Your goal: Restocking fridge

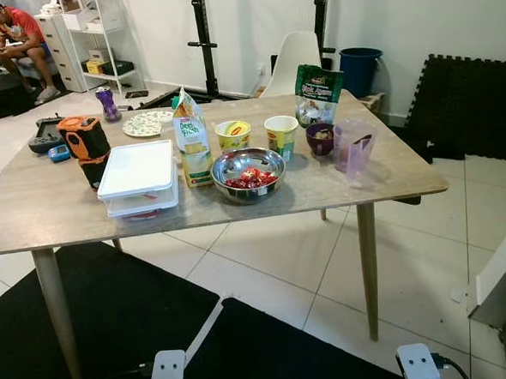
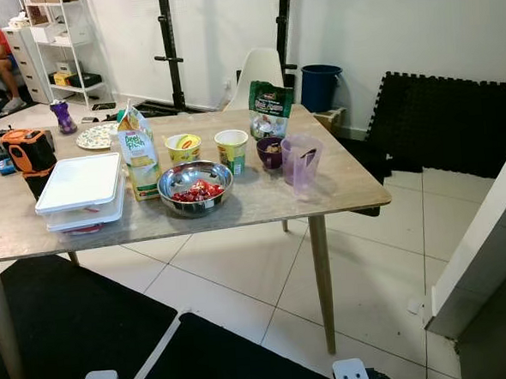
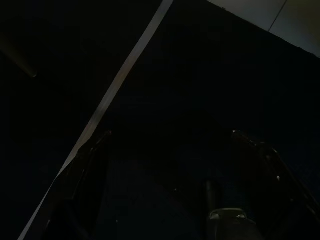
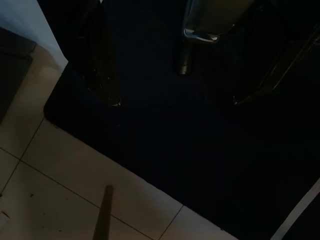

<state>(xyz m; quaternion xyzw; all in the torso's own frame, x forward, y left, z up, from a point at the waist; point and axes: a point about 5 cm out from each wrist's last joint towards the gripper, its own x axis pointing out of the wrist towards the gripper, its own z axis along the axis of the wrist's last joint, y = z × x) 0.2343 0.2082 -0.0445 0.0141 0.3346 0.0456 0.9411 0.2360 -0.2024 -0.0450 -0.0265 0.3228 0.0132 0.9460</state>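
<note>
Black floor mats (image 1: pixel 115 327) lie right under you, and both arms hang low over them, well short of the table (image 1: pixel 31 216). Your left gripper (image 3: pixel 170 165) points down at the dark mat with its two fingers spread apart and nothing between them. Your right gripper (image 4: pixel 175 75) hangs the same way, fingers apart and empty, over the mat's edge where it meets the pale tile.

What you need to restock sits up ahead on the table, in a loose row across its middle: the white lidded container (image 1: pixel 138 175) to your left, the juice carton (image 1: pixel 191 140) standing upright beside it, the steel bowl (image 1: pixel 249 174) of red food just in front of the two cups (image 1: pixel 257 135), and the green bag (image 1: pixel 318 95) and purple pitcher (image 1: pixel 353 146) to your right.

So everything lies forward and above both hands. The container and carton fall on your left arm's side, the pitcher and bag on your right. The left wrist view is very dark, so I'd treat its read of the fingers as likely rather than certain.
</note>
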